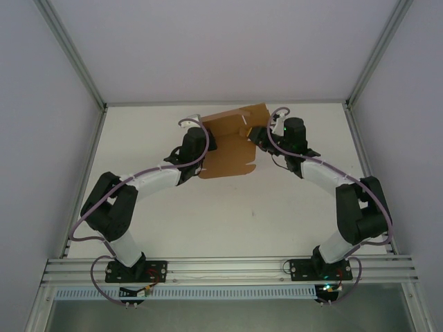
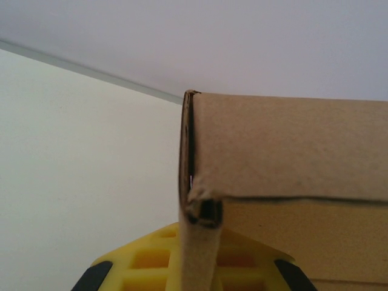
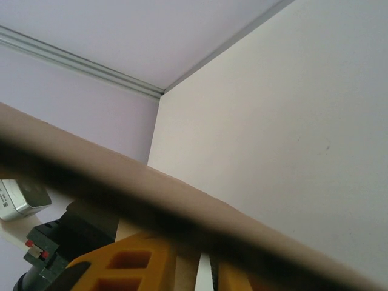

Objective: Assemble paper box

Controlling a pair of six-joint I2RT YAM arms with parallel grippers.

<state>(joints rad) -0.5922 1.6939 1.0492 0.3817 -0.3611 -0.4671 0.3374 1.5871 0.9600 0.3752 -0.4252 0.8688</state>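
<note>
Clamped tight on left edge of paper box with left claw. At box's right edge, right claw; slightly open; cannot tell whether gripping.

Off-white flat tabletop, matte. Brown die-cut cardboard sheet at 12 o'clock, partly folded up; contact with surface unclear. Grooved aluminium rail along 6 o'clock edge; black left arm base at 7 o'clock, black right arm base at 5 o'clock.
</note>
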